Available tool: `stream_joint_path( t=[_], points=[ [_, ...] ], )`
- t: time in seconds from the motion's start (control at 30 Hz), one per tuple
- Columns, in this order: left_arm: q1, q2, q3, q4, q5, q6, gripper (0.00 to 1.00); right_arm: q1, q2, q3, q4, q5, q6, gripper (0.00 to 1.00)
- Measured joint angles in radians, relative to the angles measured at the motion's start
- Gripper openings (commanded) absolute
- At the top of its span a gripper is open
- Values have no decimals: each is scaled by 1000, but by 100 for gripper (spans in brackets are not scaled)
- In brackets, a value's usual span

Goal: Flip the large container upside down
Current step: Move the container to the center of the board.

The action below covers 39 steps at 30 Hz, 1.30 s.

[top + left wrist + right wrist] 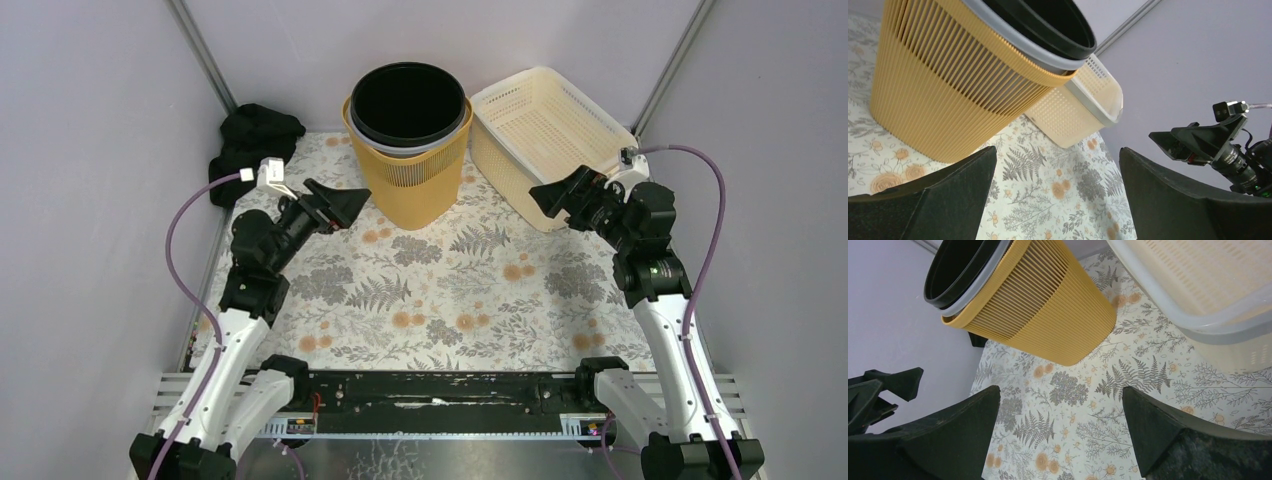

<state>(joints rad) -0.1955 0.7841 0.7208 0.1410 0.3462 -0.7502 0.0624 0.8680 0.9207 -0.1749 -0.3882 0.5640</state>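
The tall ribbed orange plastic container point(410, 185), black-lined, its dark inside unreadable, stands upright at the back of the floral bench point(450, 290) beside a cream perforated plastic basket point(545, 135), between the left gripper point(350, 205) and right gripper point(548, 196), both released and holding nothing.

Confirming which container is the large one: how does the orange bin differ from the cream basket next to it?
The orange bin is round with vertical slats; the cream basket is rectangular with fine perforations. The orange bin stands taller and holds a black liner; the cream basket is lower and empty. Both sit open side up at the far edge of the table.
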Motion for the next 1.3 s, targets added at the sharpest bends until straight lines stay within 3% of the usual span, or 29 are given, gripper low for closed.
stream_joint_path(
  t=[0.2,0.63,1.0,1.3],
  points=[
    [0,61,32,-94,-1,-6,100,0,0,0,-1,1,15,99],
    [0,77,31,-90,43,-30,100,0,48,-11,3,-18,122,99],
    [0,70,8,-87,-5,-52,100,0,72,-15,3,-36,119,99],
    [0,164,21,-96,36,-61,100,0,191,51,-61,-123,69,99]
  ],
)
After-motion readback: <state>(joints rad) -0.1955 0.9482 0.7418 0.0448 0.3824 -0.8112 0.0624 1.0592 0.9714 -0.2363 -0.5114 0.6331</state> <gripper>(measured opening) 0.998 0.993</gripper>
